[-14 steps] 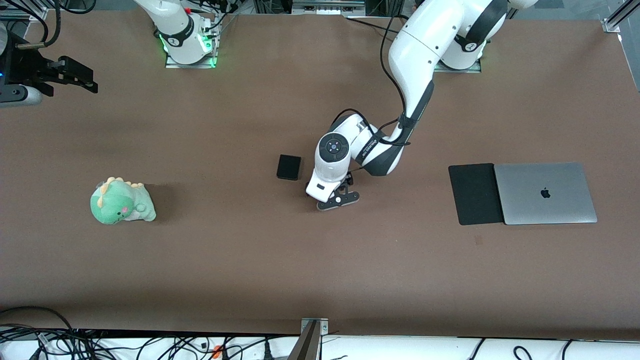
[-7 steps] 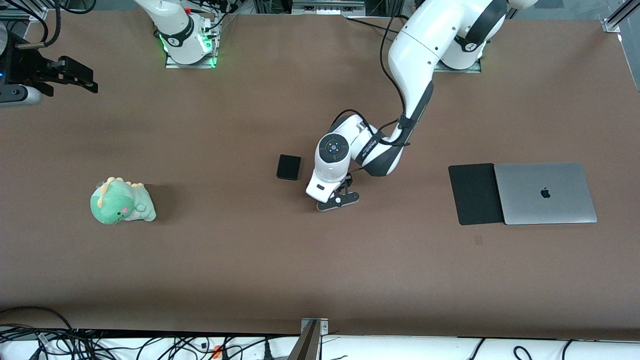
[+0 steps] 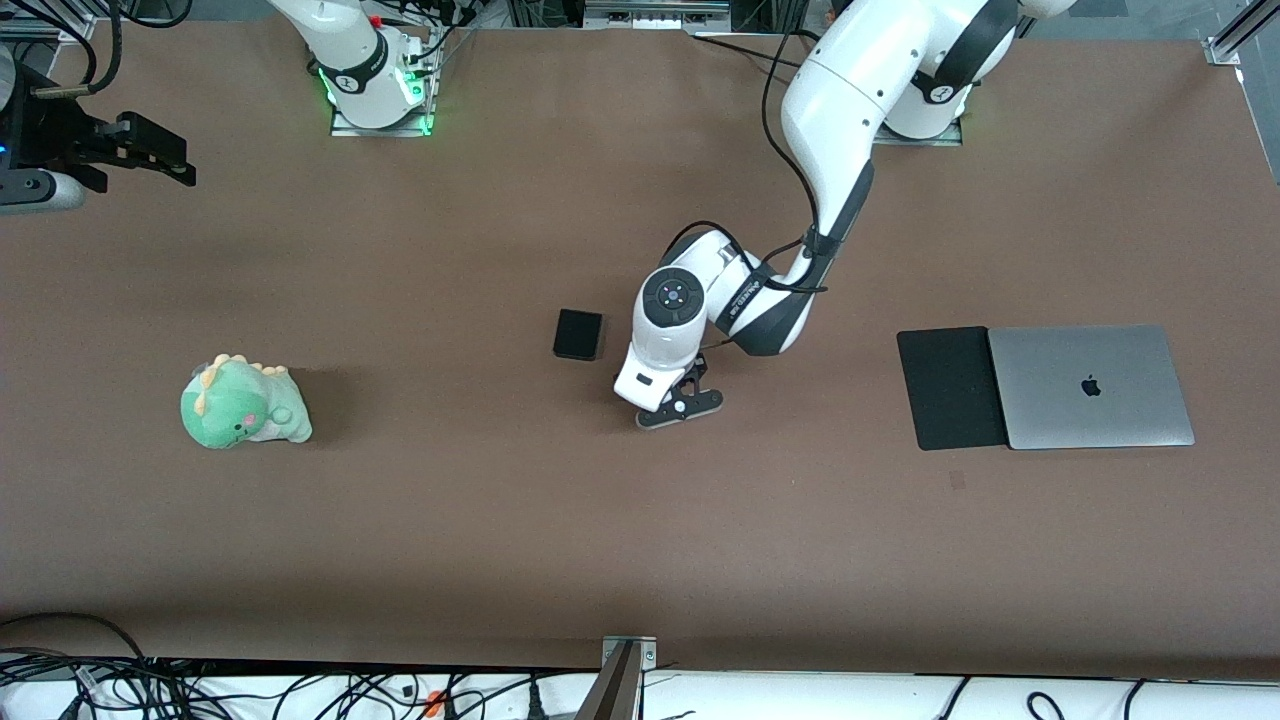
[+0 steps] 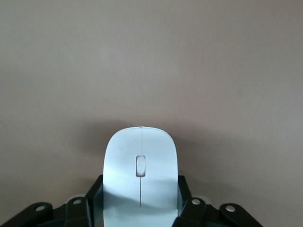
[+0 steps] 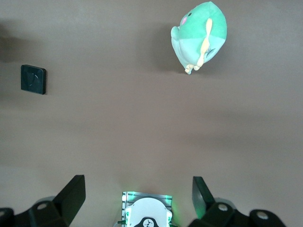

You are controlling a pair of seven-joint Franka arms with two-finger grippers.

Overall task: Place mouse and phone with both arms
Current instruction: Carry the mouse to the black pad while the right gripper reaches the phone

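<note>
We see a brown table [image 3: 500, 520] with 2 white robot arms based along its upper edge. The left arm [image 3: 830, 130] reaches down to the middle of the table, and its left gripper [image 3: 678, 405] sits low there; from the left wrist camera, its 2 fingers [image 4: 92, 201] press against either side of the white mouse [image 4: 140, 177], pinching it at its rear half. In the front view the mouse is hidden under that gripper, and we cannot tell whether it rests on the table or is lifted just off it. The small black phone [image 3: 578, 334] lies flat on the table just beside the gripper, toward the right arm's end. The right arm waits, with its right gripper [image 5: 137, 196] held high over that end of the table, fingers spread wide and holding nothing. A green plush dinosaur [image 3: 243, 404] lies toward the right arm's end. Toward the left arm's end, a closed silver laptop [image 3: 1090, 386] touches a black mat [image 3: 948, 388].
</note>
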